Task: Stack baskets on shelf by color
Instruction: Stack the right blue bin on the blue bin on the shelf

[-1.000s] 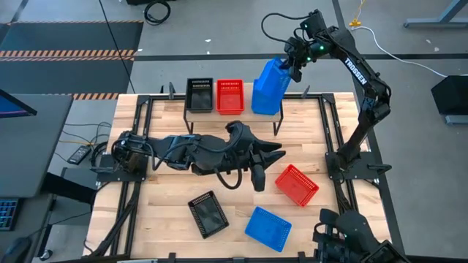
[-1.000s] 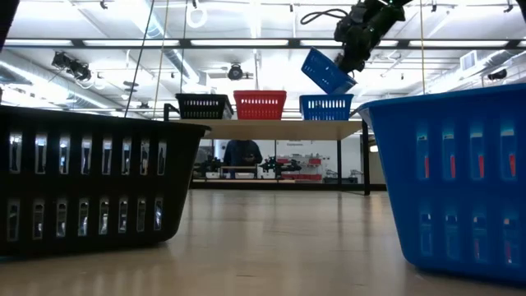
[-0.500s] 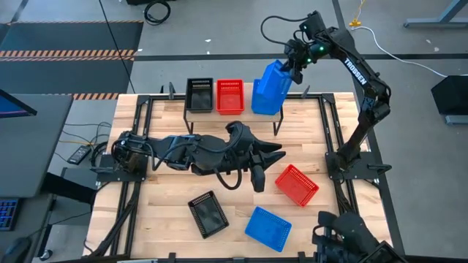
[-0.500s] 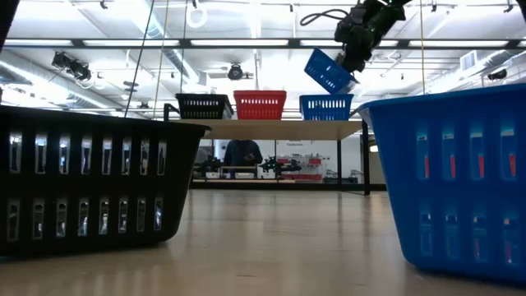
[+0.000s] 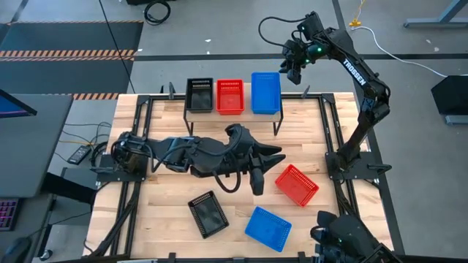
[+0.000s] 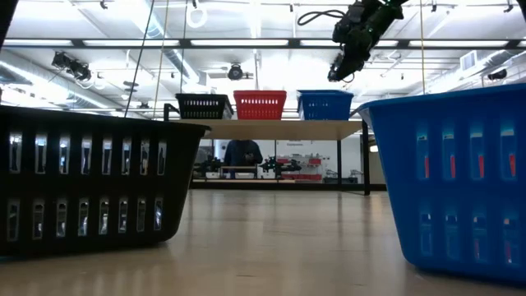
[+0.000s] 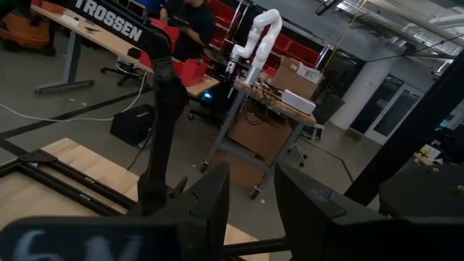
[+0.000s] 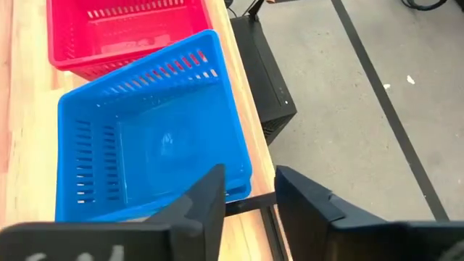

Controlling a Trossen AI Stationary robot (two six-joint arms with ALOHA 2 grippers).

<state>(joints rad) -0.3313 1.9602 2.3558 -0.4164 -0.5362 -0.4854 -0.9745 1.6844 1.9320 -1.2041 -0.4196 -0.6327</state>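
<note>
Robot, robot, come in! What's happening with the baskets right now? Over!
Right gripper open, empty, above the shelf's end. Blue basket on shelf beside red and black. Left gripper parked mid-table. Three baskets left on table, nothing blocking.

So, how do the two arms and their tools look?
Both arms are dark, jointed and slim. The right arm carries white TROSSEN lettering, a small green light near its wrist and a looping black cable. The left arm is bulkier, with black cables. Each tool, right tool and left tool, has two flat dark fingers.
</note>
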